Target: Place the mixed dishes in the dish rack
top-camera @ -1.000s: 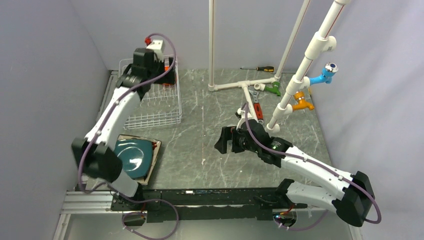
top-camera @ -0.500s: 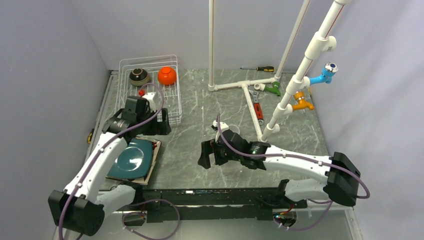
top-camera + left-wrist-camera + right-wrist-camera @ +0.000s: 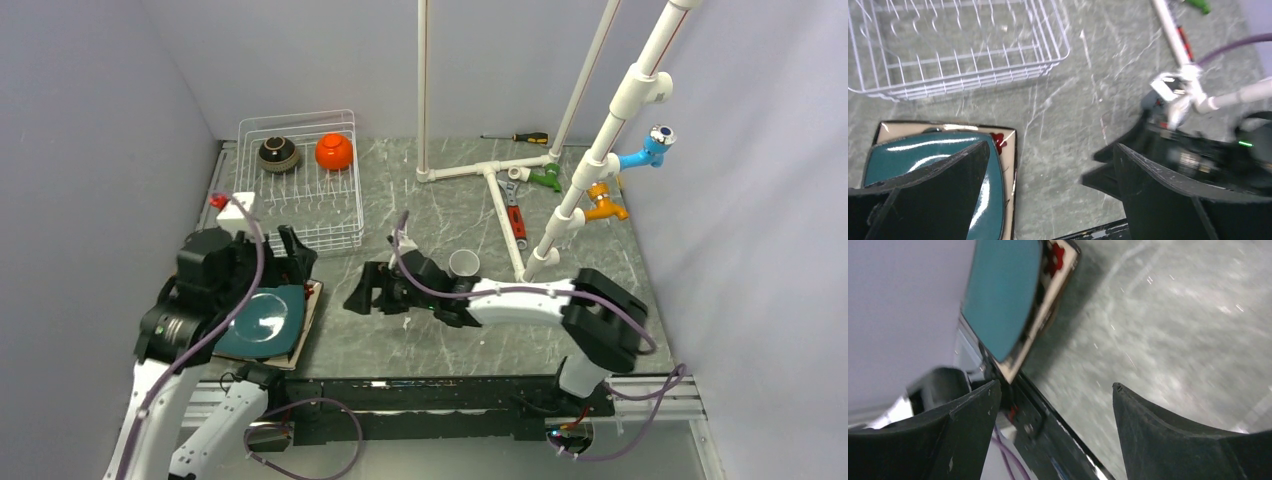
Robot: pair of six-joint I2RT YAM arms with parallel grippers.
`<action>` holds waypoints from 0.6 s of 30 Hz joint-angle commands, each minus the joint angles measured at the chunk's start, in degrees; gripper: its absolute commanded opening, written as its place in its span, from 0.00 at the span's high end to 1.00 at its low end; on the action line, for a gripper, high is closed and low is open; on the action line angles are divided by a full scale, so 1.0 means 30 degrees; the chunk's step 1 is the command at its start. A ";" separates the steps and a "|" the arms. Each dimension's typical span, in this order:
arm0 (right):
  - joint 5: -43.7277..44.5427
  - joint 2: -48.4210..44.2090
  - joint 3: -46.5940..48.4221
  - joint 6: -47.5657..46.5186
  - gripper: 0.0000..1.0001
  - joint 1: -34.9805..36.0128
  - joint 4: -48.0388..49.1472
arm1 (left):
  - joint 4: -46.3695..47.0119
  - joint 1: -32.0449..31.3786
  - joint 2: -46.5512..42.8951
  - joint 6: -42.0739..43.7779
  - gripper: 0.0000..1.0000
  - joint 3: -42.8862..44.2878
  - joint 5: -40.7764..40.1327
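The white wire dish rack stands at the back left and holds the dark brown bowl and the orange bowl. The dark teal plate lies on the brown floral plate at the front left. My left gripper is open and empty above the plates' right edge. My right gripper is open and empty, just right of the plates. The left wrist view shows the rack, teal plate and floral plate. The right wrist view shows the teal plate. The pale green plate is out of view.
A white pipe frame with blue, orange and green taps stands at the back right. A screwdriver and a red-handled tool lie near it. The black front rail runs along the near edge.
My left gripper has left the rack and moved above the stacked plates. My right gripper has moved left across the table towards the plates.
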 commanded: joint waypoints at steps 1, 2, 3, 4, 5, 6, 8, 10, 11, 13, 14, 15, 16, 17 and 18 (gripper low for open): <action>0.0763 0.3566 0.3225 0.2918 0.20 0.0332 0.3582 | -0.0516 -0.0023 -0.1541 0.0114 0.01 0.1980 0.0574; 0.0576 0.4351 0.3878 0.3136 0.23 0.0358 0.3988 | -0.0900 -0.0023 -0.1907 0.0232 0.01 0.2311 0.0888; 0.0450 0.5149 0.4399 0.3233 0.24 0.0423 0.4489 | -0.1237 -0.0020 -0.2173 0.0390 0.01 0.2528 0.1202; 0.0408 0.5849 0.5039 0.3106 0.25 0.0478 0.4760 | -0.1514 -0.0023 -0.2393 0.0519 0.01 0.2680 0.1325; 0.0466 0.6512 0.5724 0.2973 0.26 0.0540 0.4414 | -0.1757 -0.0009 -0.2621 0.0660 0.01 0.2787 0.1363; 0.0348 0.7225 0.6629 0.2832 0.27 0.0552 0.3876 | -0.2018 -0.0022 -0.2786 0.0773 0.01 0.2902 0.1331; 0.0005 0.8494 0.8131 0.2493 0.33 0.0544 0.3153 | -0.2297 -0.0023 -0.3093 0.0842 0.01 0.2958 0.1191; -0.0326 0.9535 0.9104 0.2482 0.43 0.0545 0.3156 | -0.1998 -0.0008 -0.3462 0.0856 0.01 0.2658 0.1403; -0.0320 0.9983 0.9436 0.2632 0.45 0.0552 0.3059 | -0.1825 0.0000 -0.3627 0.0871 0.01 0.2443 0.1596; -0.0368 1.0629 0.9857 0.2815 0.51 0.0544 0.3207 | -0.1622 -0.0028 -0.3698 0.0939 0.00 0.2072 0.1928; -0.0375 1.0908 0.9992 0.2889 0.53 0.0555 0.3249 | -0.1588 -0.0035 -0.3653 0.0932 0.01 0.1938 0.2098; -0.0321 1.1059 1.0137 0.2895 0.54 0.0565 0.3192 | -0.1536 -0.0043 -0.3603 0.0983 0.00 0.1830 0.2259; -0.0245 1.1261 1.0265 0.2896 0.55 0.0558 0.3097 | -0.1452 -0.0052 -0.3575 0.1062 0.01 0.1673 0.2501; -0.0220 1.1462 1.0442 0.2885 0.55 0.0554 0.2933 | -0.1365 -0.0045 -0.3605 0.1164 0.01 0.1522 0.2727; -0.0291 1.1689 1.0636 0.2910 0.55 0.0539 0.2808 | -0.1240 -0.0048 -0.3659 0.1256 0.01 0.1375 0.2768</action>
